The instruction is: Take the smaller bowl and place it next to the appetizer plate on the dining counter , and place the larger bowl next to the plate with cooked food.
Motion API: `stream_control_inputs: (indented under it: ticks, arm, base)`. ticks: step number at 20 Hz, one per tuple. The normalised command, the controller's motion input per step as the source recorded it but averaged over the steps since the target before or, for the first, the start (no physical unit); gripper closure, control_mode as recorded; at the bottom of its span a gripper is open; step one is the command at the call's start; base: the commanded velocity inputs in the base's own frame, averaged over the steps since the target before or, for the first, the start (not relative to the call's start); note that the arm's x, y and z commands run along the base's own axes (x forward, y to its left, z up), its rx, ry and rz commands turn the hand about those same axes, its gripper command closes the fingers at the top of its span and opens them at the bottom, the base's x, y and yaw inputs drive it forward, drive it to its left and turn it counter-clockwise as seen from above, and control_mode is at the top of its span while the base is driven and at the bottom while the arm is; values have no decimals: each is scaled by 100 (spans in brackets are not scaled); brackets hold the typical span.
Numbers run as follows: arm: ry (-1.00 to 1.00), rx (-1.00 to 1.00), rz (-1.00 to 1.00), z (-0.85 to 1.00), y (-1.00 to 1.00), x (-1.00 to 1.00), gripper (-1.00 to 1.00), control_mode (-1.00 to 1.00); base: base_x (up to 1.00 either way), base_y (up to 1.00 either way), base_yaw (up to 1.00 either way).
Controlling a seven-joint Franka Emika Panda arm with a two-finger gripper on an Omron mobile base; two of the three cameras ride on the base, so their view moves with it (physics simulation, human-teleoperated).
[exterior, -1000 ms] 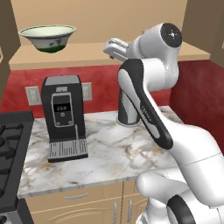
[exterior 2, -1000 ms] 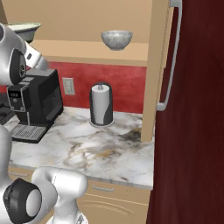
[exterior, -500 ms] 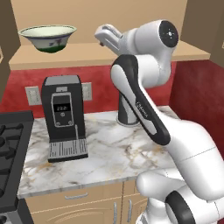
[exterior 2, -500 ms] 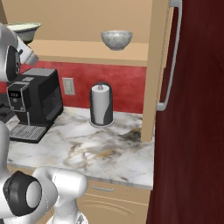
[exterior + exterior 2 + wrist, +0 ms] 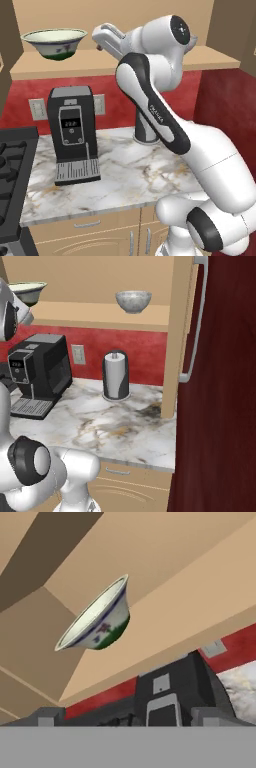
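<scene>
The larger bowl (image 5: 52,44), wide, cream, with a green foot, stands at the left of a wooden shelf (image 5: 115,62). My gripper (image 5: 101,38) is raised to shelf height, just right of it and apart from it. In the hand view this bowl (image 5: 97,619) appears tilted ahead of my open gripper (image 5: 129,716), with nothing between the fingertips (image 5: 47,716). The smaller bowl (image 5: 133,301), mottled grey-white, sits further right on the same shelf (image 5: 100,318). The appetizer plate, the plate with cooked food and the dining counter are out of view.
A black coffee machine (image 5: 72,135) stands on the marble wall counter (image 5: 125,170) below the shelf. A paper towel roll (image 5: 115,376) is against the red wall. A stove (image 5: 12,165) lies to the left, a dark red fridge (image 5: 220,381) to the right.
The arm has swung left along the shelf, bringing the hand closer to the larger bowl. The jaws stayed open and both bowls kept their places.
</scene>
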Motion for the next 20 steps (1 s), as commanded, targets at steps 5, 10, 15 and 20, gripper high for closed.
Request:
stream_control_inputs:
  ticks: [5, 10, 15, 20]
  arm:
    - [-6, -6, 0, 0, 32, 17, -100, -100]
    - [-9, -5, 0, 0, 20, 18, -100, -100]
    - [-3, -1, -1, 5, 10, 21, -100, -100]
    - [0, 1, -4, 26, 3, 17, -100, -100]
  base:
    - [0, 0, 0]
    - [0, 0, 0]
    - [0, 0, 0]
    - [0, 0, 0]
